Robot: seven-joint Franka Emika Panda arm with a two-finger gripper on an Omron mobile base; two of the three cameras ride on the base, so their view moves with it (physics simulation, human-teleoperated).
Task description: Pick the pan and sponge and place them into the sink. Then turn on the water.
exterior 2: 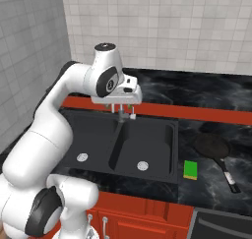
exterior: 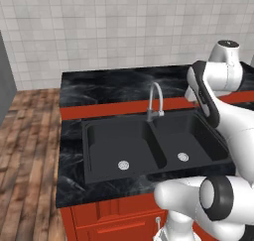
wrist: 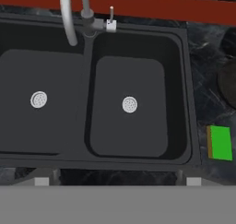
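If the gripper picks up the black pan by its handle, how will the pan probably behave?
The pan looks rigid, so it should keep its shape. Its round body is far wider than the thin handle, so held by the handle it will probably droop at the body end. It lies flat on the counter, so a push would likely slide it, not roll it.

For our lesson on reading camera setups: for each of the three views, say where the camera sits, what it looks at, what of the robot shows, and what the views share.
Left base view: behind the arm's left, looking down at the black matte double-basin sink; white arm at right.
Right base view: behind its right; open gripper above the slim silver gooseneck faucet, small round black frying pan and yellow-green sponge on the counter.
Hand view: looks straight down into both basins; finger tips at bottom.
Shared: sink, faucet, both round silver drains.
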